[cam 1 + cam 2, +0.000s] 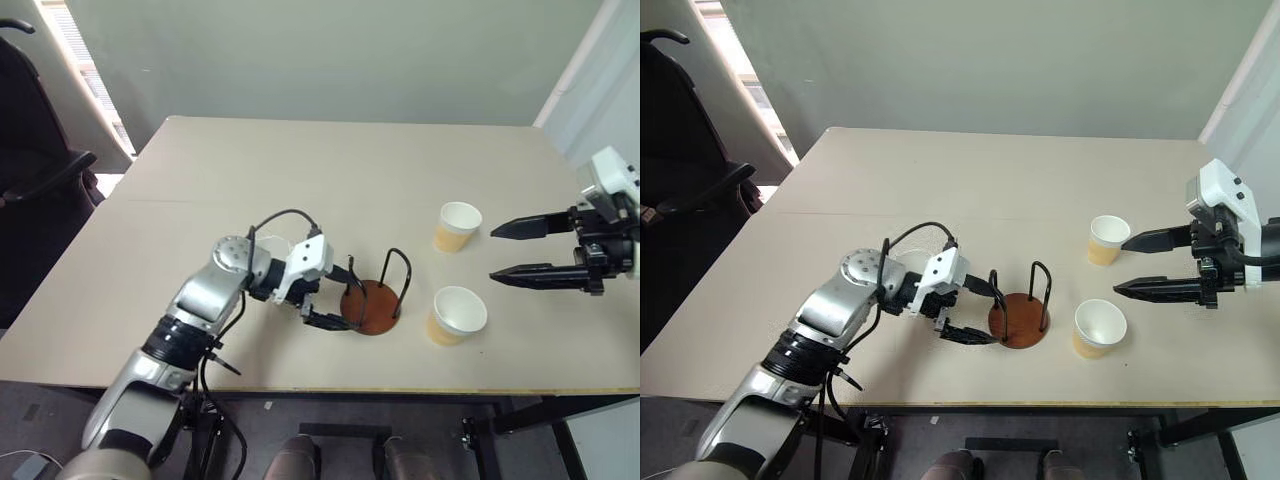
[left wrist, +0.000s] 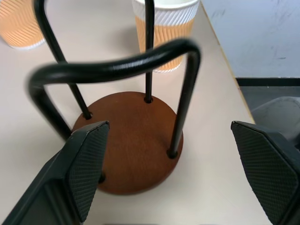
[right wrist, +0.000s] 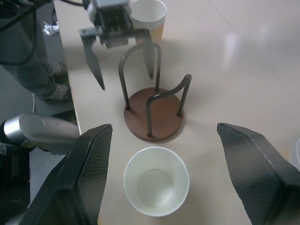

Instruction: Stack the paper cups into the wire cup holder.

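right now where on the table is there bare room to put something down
The whole far half of the table, beyond the cups, is bare, as is the left side past the cup behind the left gripper. The near right is crowded: the wire holder, the near cup, the far cup and the open right gripper sit close together.
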Motion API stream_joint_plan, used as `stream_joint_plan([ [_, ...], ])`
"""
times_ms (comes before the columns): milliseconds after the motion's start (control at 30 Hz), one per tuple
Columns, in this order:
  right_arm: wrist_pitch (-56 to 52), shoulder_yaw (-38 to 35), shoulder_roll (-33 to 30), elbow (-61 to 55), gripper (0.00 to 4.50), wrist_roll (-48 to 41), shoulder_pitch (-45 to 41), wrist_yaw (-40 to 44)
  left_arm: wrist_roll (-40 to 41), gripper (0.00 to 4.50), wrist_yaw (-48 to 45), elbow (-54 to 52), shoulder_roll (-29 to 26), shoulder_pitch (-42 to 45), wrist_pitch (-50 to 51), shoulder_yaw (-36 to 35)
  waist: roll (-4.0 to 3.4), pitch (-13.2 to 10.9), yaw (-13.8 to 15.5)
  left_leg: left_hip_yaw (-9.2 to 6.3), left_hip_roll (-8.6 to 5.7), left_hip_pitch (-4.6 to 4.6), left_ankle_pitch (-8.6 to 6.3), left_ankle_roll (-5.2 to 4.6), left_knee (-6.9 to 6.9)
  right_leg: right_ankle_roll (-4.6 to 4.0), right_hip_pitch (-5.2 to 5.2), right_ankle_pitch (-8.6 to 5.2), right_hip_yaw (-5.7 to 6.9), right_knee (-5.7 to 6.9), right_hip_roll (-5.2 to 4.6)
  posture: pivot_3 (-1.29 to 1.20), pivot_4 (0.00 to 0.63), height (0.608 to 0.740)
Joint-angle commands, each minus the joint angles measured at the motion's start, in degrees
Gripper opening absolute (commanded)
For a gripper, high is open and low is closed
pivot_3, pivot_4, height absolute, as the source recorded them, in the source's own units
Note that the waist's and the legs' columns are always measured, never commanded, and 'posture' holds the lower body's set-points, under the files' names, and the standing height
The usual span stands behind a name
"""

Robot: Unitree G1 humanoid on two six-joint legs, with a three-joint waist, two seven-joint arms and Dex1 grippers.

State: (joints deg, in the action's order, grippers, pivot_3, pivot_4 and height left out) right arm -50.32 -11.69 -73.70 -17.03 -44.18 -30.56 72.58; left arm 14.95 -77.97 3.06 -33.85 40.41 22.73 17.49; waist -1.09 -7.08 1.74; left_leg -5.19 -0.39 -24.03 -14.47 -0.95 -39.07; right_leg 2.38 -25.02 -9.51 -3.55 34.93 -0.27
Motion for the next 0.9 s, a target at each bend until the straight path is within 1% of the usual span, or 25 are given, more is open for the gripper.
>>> stream_joint_plan([
  [33, 3.66, 2.86, -0.01, 2.36, 3.72, 3.44, -5.03, 0.46, 0.78, 4.49, -1.93, -4.02, -2.51, 1.06, -0.12, -1.23, 0.00, 0.00, -0.06, -0.01, 0.01, 0.00, -0.01, -0.01, 0.00, 0.00, 0.00, 0.00, 0.00, 0.00, 0.00, 0.00, 0.150, 0.740],
  [167, 8.28, 11.09, 3.14, 8.58, 3.72, 10.72, -14.25, 1.39, 1.86, 4.49, -4.04, -6.11, -5.32, 1.69, 0.77, -2.04, 0.00, 0.00, -0.30, -0.03, 0.01, 0.03, -0.04, -0.05, -0.02, -0.02, -0.02, 0.01, -0.01, 0.04, -0.01, 0.00, 0.150, 0.740],
  [333, 17.62, 20.74, 8.52, 17.54, 3.72, 22.66, -21.78, 3.30, 6.42, 4.49, -4.16, -7.14, -6.81, 4.48, 6.02, -5.84, -0.01, 0.00, -0.33, -0.12, 0.05, 0.01, -0.05, -0.08, 0.00, -0.17, -0.10, 0.20, 0.10, 0.10, -0.01, 0.00, 0.150, 0.740],
  [433, 25.95, 27.32, 12.53, 26.34, 3.72, 32.51, -25.62, 3.69, 7.54, 4.49, -3.43, -5.83, -8.49, 5.99, 7.19, -8.56, -0.01, 0.00, -0.49, -0.14, 0.08, 0.00, -0.05, -0.08, 0.02, -0.25, -0.15, 0.31, 0.14, 0.11, -0.01, 0.00, 0.150, 0.740],
  [533, 33.12, 31.83, 16.67, 35.75, 3.72, 40.20, -29.10, 3.71, 9.18, 4.49, -2.97, -5.72, -10.21, 6.13, 9.13, -11.15, -0.03, 0.01, -0.78, -0.14, 0.09, 0.00, -0.05, -0.08, 0.07, -0.27, -0.20, 0.34, 0.13, 0.12, -0.01, 0.00, 0.150, 0.740],
  [700, 41.38, 34.68, 21.74, 49.39, 3.72, 47.75, -33.68, 4.54, 12.12, 4.49, -3.21, -8.00, -14.10, 3.76, 12.32, -14.42, -0.06, -0.01, -0.93, -0.14, 0.10, -0.07, -0.03, -0.04, 0.20, -0.31, -0.36, 0.35, 0.14, 0.12, -0.01, 0.00, 0.150, 0.740],
  [900, 47.60, 35.95, 26.85, 63.41, 3.72, 54.32, -38.94, 4.17, 14.63, 4.49, -1.84, -9.22, -15.77, 1.60, 13.18, -17.35, -0.06, -0.01, -0.93, -0.14, 0.11, -0.10, 0.01, 0.03, 0.42, -0.44, -0.46, 0.27, 0.15, 0.09, -0.01, 0.00, 0.150, 0.740],
])
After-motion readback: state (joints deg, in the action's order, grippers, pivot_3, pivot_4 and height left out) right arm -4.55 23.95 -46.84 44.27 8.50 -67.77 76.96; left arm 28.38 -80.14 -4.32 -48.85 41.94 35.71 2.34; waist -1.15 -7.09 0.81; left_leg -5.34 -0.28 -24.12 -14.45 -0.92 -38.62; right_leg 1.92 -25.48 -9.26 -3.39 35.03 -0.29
